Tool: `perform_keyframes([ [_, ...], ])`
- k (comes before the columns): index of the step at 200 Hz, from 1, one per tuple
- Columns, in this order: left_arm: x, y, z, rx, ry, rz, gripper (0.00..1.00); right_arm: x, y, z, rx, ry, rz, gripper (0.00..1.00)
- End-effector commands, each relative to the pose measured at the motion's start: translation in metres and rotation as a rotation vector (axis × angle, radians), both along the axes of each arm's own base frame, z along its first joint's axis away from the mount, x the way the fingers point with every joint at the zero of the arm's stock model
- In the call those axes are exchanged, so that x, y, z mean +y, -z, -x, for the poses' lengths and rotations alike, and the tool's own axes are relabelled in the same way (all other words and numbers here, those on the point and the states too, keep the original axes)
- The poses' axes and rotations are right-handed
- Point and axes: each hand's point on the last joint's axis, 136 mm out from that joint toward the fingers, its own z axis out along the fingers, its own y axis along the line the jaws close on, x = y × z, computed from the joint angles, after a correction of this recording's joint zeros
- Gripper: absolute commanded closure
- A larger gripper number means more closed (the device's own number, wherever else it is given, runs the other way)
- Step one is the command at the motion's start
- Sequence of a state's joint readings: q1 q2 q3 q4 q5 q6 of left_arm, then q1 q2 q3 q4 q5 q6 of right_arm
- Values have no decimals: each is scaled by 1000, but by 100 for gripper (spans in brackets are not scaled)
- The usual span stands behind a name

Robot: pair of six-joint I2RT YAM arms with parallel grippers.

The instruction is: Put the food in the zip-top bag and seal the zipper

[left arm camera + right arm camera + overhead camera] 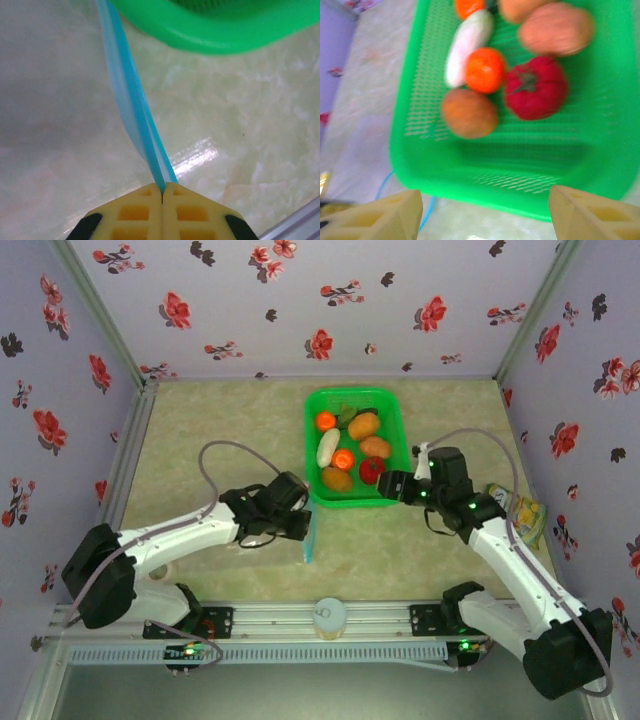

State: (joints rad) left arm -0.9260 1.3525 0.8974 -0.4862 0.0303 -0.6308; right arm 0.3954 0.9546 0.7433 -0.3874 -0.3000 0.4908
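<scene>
The food lies in a green basket (309,440): two oranges (325,421) (344,459), a red tomato (371,469), a white elongated piece (328,447) and brown-orange lumps (337,479). The clear zip-top bag lies flat in front of the basket's near left corner, its light-blue zipper (309,538) (132,95) running toward the basket. My left gripper (303,523) (162,190) is shut on the zipper's middle part. My right gripper (385,487) (485,210) stands open at the basket's near right edge, nothing between its fingers, facing the tomato (536,94) and an orange (485,70).
A yellow-green snack packet (527,512) lies by the right wall. A white round object (328,615) sits on the rail between the arm bases. Flowered walls close in the table on three sides. The basket's near wall (470,185) is close before my right fingers.
</scene>
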Motion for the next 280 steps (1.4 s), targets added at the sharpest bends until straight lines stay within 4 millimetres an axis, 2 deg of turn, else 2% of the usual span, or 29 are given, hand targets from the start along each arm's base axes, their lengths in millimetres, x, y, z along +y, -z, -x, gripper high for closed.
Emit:
perform_keyframes([
  [1, 9, -15, -10, -52, 12, 32, 100, 40, -20, 10, 19, -90, -142, 32],
  [32, 37, -29, -13, -71, -35, 16, 100, 73, -7, 22, 53, -166, -109, 33],
  [49, 45, -45, -14, -113, -55, 60, 100, 90, 0, 24, 67, -199, -83, 35],
  [78, 47, -65, -14, -162, -57, 132, 100, 123, 0, 15, 63, -245, -90, 36],
  [110, 50, -77, -18, -195, -61, 153, 100, 153, -8, -1, 44, -279, -116, 35],
  [143, 69, -96, -26, -243, -108, 166, 100, 168, -2, -9, 65, -292, -101, 31],
  [175, 100, -110, -33, -278, -175, 146, 100, 176, -2, -7, 69, -322, -96, 30],
  [198, 112, -115, -36, -294, -205, 139, 100, 179, -3, -6, 68, -330, -98, 30],
  [259, 97, -135, -46, -346, -188, 244, 100, 208, -10, -6, 90, -396, -192, 30],
  [280, 91, -146, -50, -363, -172, 271, 100, 211, -11, -10, 86, -396, -194, 31],
])
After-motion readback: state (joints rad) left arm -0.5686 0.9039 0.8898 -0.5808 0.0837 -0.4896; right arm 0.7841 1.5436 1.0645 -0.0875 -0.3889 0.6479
